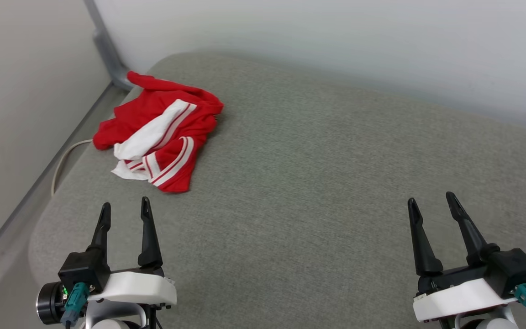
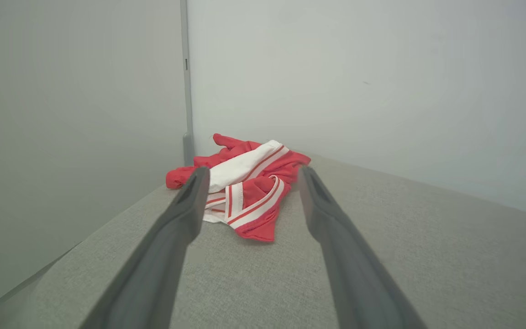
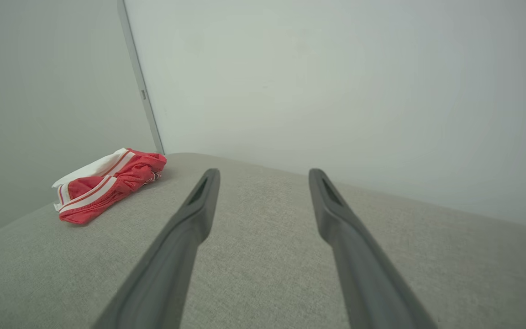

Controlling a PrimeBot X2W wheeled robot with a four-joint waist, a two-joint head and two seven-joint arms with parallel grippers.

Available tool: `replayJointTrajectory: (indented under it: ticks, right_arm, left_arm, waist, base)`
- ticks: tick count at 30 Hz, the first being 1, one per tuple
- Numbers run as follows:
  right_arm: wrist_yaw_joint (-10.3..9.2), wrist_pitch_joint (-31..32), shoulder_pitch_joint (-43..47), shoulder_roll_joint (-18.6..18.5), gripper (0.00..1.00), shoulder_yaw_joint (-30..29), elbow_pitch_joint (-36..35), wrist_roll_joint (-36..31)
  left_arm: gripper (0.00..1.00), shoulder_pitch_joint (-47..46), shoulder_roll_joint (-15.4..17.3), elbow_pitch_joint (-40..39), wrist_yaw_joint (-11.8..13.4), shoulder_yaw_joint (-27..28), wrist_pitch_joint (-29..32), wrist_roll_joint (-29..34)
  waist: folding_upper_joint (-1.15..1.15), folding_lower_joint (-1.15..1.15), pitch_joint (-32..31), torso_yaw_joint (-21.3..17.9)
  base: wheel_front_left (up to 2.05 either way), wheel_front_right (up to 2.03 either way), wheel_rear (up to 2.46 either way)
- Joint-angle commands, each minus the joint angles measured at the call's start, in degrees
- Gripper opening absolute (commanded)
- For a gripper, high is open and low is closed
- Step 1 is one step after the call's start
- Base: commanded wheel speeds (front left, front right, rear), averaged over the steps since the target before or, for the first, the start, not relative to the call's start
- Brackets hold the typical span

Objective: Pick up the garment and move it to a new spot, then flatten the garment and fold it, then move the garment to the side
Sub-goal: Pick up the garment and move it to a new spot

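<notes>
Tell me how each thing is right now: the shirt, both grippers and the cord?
Shirt: crumpled in a heap, unfolded, lying near the cushion's far left corner, not held.
Left gripper: open, empty, short of the shirt.
Right gripper: open, empty, far from the shirt.
Cord: curving loosely beside the cushion's left edge.

The garment (image 1: 158,137) lies on the cushion's (image 1: 318,183) far-left corner.

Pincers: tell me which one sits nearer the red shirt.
The left pincer: the crumpled red shirt lies straight ahead of it, while the right pincer stands far across the grey cushion.
</notes>
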Motion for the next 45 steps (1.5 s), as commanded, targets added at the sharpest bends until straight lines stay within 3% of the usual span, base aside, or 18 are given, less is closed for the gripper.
replayJointTrajectory:
  ticks: [1, 17, 26, 34, 41, 45]
  right_arm:
    - [-0.04, -0.14, -0.09, 0.03, 1.00, 0.15, -0.07, -0.05]
    - [-0.04, -0.14, -0.79, 0.03, 1.00, 0.84, 0.07, -0.64]
    - [-0.04, -0.13, -2.72, 0.03, 1.00, 1.08, -0.85, -2.95]
    - [-0.04, -0.13, -5.67, 0.02, 1.00, 0.47, -3.23, -6.01]
    - [-0.04, -0.13, -8.39, -0.05, 1.00, 0.08, -5.87, -7.71]
    - [-0.04, -0.14, -9.58, -0.43, 1.00, -0.20, -7.24, -8.18]
  left_arm:
    - [1.00, 0.51, 0.09, 0.07, 0.02, 0.28, -0.16, -0.13]
    - [1.00, -0.39, 0.08, 0.99, -0.66, 1.52, -0.16, -1.81]
    - [1.00, -9.58, 0.09, 2.61, -5.56, 6.38, -0.16, -0.96]
    - [1.00, -22.70, 3.38, 6.74, -11.23, 11.34, -0.16, -0.64]
    - [1.00, -33.10, 9.71, 12.49, -12.43, 11.06, -0.16, -3.36]
    - [1.00, -37.77, 13.99, 17.68, -12.50, 7.24, 0.88, -5.83]
  waist:
    - [0.00, 0.00, -0.01, 1.33]
    - [0.00, 0.00, 0.66, 4.12]
    - [0.00, 0.00, 4.12, 2.24]
    - [0.00, 0.00, 10.30, -1.14]
    - [0.00, 0.00, 16.23, -3.63]
    - [0.00, 0.00, 18.65, -4.56]
  base:
    - [0.00, 0.00, 0.00]
    - [0.00, 0.00, 0.00]
    - [0.00, 0.00, 0.00]
    - [0.00, 0.00, 0.00]
    - [0.00, 0.00, 0.00]
    - [0.00, 0.00, 0.00]
